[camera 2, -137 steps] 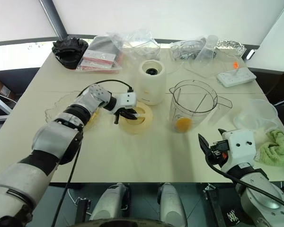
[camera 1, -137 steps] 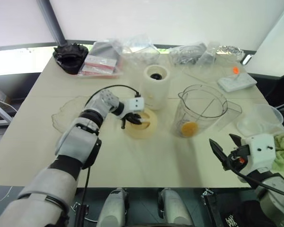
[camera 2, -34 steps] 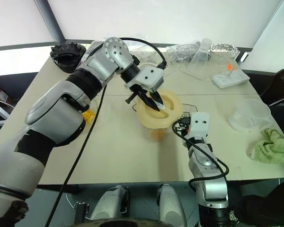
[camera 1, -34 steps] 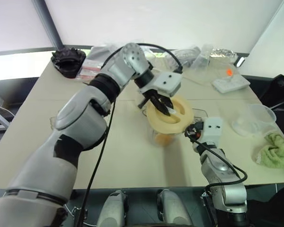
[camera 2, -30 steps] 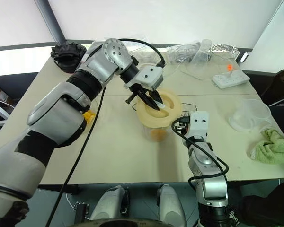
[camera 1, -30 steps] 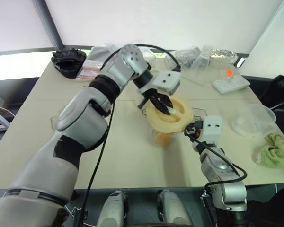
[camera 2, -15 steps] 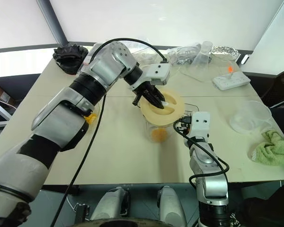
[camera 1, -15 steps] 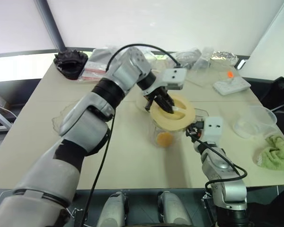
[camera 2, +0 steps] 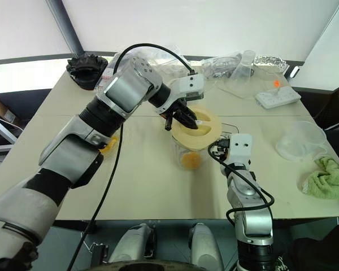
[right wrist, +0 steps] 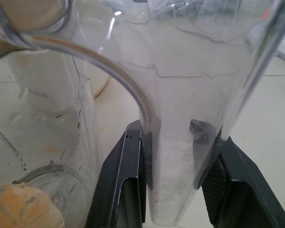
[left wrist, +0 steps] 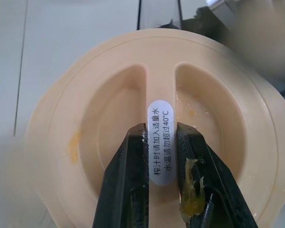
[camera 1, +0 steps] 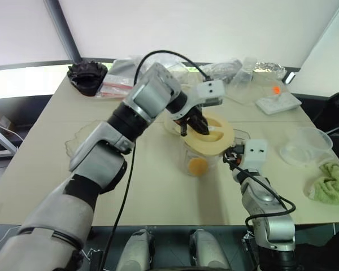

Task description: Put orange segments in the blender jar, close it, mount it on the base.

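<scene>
1. Blender jar [camera 2: 187,152] stands mid-worktop [camera 2: 141,186] with orange segments [camera 2: 189,160] at its bottom; I see my right claw [right wrist: 173,166] clamped on its clear side handle [right wrist: 180,156], one finger on each side of it.
2. My left claw [left wrist: 162,156] is closed on the centre ridge of the cream lid [left wrist: 109,109], which sits tilted on the jar's rim. A scrap of orange pulp clings to one of its fingers [left wrist: 192,190].
3. The base [camera 1: 168,116] stands just behind the jar and is mostly hidden by my left forearm, which crosses in front of it.
4. Around: a clear crinkled dish [camera 2: 110,144] near the left, a black holder [camera 2: 86,69] at the far left corner, plastic bags [camera 2: 226,65] along the back, a white power strip [camera 2: 278,96] far right, an empty clear cup [camera 2: 296,141] and a green cloth [camera 2: 327,178] at the right edge.
5. Against a second ago, the left wrist has rolled, with the lid staying over the jar mouth; the right claw has kept its hold and place.
</scene>
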Tool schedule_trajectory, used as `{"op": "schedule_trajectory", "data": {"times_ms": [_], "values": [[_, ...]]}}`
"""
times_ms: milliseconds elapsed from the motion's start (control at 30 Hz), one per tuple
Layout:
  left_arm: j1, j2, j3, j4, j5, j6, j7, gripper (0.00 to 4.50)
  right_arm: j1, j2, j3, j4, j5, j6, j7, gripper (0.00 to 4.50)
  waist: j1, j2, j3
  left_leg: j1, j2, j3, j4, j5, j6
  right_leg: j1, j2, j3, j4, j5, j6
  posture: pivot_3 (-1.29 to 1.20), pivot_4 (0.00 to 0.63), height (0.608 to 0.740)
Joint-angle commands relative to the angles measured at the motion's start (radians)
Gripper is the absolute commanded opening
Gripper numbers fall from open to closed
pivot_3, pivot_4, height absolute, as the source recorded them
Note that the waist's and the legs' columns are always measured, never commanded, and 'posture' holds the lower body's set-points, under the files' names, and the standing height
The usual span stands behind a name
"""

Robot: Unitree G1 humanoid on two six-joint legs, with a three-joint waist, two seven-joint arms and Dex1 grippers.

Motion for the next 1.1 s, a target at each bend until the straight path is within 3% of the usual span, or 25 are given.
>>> {"op": "schedule_trajectory", "data": {"times_ms": [33,333,633,767,833,867,967,1100], "values": [[0.087,-0.012,-0.083,0.063,0.076,0.117,0.107,0.25,-0.025,-0.001,0.035,-0.079,-0.002,-0.041,0.024,0.92,-0.003,0.0,0.0,0.0,0.0,0.0,0.0,0.0,0.0,0.0,0.0,0.0,0.0,0.0,0.0,0.0,0.15,0.74],[0.091,-0.022,-0.039,0.005,0.051,0.198,0.15,0.25,-0.033,-0.007,0.03,-0.069,0.002,-0.045,0.036,0.92,-0.006,0.001,0.0,-0.001,0.0,0.0,-0.003,-0.001,0.001,-0.001,-0.001,0.0,-0.003,0.0,0.0,0.0,0.15,0.74],[0.153,0.001,0.015,-0.117,0.037,0.091,0.175,0.25,-0.035,-0.017,0.023,-0.064,0.003,-0.041,0.049,0.92,-0.008,0.001,0.0,0.0,-0.001,0.003,-0.012,-0.001,0.001,-0.001,-0.005,-0.002,-0.012,0.0,0.0,0.0,0.15,0.74],[0.166,-0.008,0.069,-0.129,0.027,0.039,0.232,2.22,-0.038,-0.021,0.02,-0.058,0.004,-0.041,0.055,0.92,-0.01,-0.001,0.001,-0.002,-0.001,0.004,-0.013,0.001,0.004,-0.001,-0.005,-0.002,-0.012,0.001,-0.001,0.0,0.15,0.74],[0.178,-0.021,0.125,-0.133,0.009,-0.046,0.285,3.39,-0.039,-0.023,0.023,-0.053,0.003,-0.043,0.058,0.92,-0.01,0.0,0.001,-0.003,-0.002,0.006,-0.014,0.001,0.004,-0.002,-0.005,-0.002,-0.012,0.003,-0.003,0.0,0.15,0.74],[0.188,-0.023,0.152,-0.14,0.003,-0.148,0.306,3.74,-0.039,-0.024,0.024,-0.051,0.003,-0.043,0.059,0.92,-0.01,0.0,0.001,-0.003,-0.002,0.006,-0.014,0.001,0.004,-0.003,-0.005,-0.002,-0.011,0.003,-0.003,0.0,0.15,0.74],[0.204,-0.022,0.195,-0.136,-0.008,-0.394,0.337,3.74,-0.039,-0.025,0.023,-0.048,0.003,-0.044,0.062,0.92,-0.007,0.0,0.003,-0.003,-0.002,0.006,-0.016,0.001,0.004,-0.005,-0.004,-0.002,-0.009,0.003,-0.003,0.0,0.15,0.74],[0.096,-0.059,0.358,-0.047,-0.139,-0.359,0.371,3.74,-0.041,-0.024,0.017,-0.041,0.005,-0.044,0.064,0.92,-0.002,0.0,0.005,-0.009,-0.004,0.006,-0.016,0.001,0.005,-0.011,-0.003,-0.002,-0.006,0.003,-0.003,0.0,0.15,0.74]]}}
